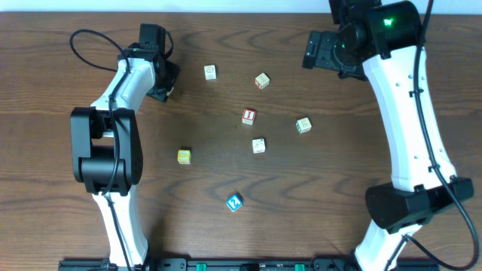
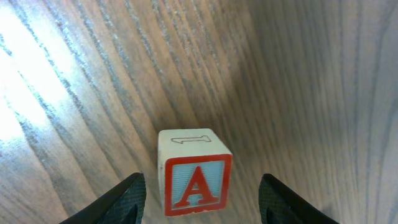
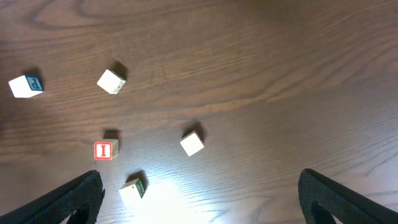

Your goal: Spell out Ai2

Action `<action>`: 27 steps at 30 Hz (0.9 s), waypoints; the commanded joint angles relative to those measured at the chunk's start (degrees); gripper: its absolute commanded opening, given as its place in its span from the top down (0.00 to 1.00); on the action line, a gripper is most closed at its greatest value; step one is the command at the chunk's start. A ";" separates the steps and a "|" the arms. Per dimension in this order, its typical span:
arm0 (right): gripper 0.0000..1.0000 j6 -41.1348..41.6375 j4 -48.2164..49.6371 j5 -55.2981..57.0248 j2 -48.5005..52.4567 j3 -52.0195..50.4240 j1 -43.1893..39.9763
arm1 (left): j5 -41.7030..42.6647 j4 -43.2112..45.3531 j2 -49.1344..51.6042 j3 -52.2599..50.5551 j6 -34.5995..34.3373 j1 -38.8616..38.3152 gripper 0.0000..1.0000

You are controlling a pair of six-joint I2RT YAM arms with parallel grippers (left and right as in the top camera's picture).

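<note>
Left tool (image 2: 200, 194) stands apart, flanking — not touching — the A block (image 2: 194, 171) on the table (image 2: 298, 74): a white cube, red-framed red A on pale blue. Right tool (image 3: 199, 199) gapes wide above scattered cubes (image 3: 192, 142); red I block (image 1: 249, 116) and blue 2 block (image 1: 234, 201) lie well apart.

Eight blocks (image 1: 248, 116): seven across the overhead frame's middle, an eighth block (image 2: 194, 180) at the left wrist frame's bottom centre; two arms (image 1: 124, 83).

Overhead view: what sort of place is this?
Probably a robotics lab bench: a wood-grain table, a left arm and right arm mounted at its near edge, and small letter blocks scattered between them.
</note>
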 commanded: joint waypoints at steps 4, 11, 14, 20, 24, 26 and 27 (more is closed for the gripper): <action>0.01 -0.85 -0.39 0.76 0.26 0.39 -0.07 | -1.51 -0.52 1.07 -0.39 0.15 -0.24 0.39; 0.01 -0.85 -0.72 0.79 0.26 0.39 -0.07 | 0.00 -0.50 3.45 -0.42 0.13 -0.24 0.39; 0.01 -0.87 -0.70 0.81 0.26 0.39 -0.07 | -0.02 -0.28 3.89 -0.39 0.13 -0.22 0.55; 0.01 -0.85 -0.72 0.81 0.26 0.39 -0.07 | -0.09 0.90 3.93 -0.39 0.17 -0.07 0.68; 0.01 -0.87 -0.72 0.81 0.26 0.39 -0.07 | -0.39 0.98 3.93 -0.15 3.10 0.00 0.76; 0.01 -0.87 -0.70 0.81 0.26 0.39 -0.07 | 0.68 0.85 3.93 0.52 7.30 -0.02 0.76; 0.01 -0.87 -0.68 0.83 0.26 0.39 -0.07 | 1.95 0.48 3.91 1.16 10.03 -0.02 0.79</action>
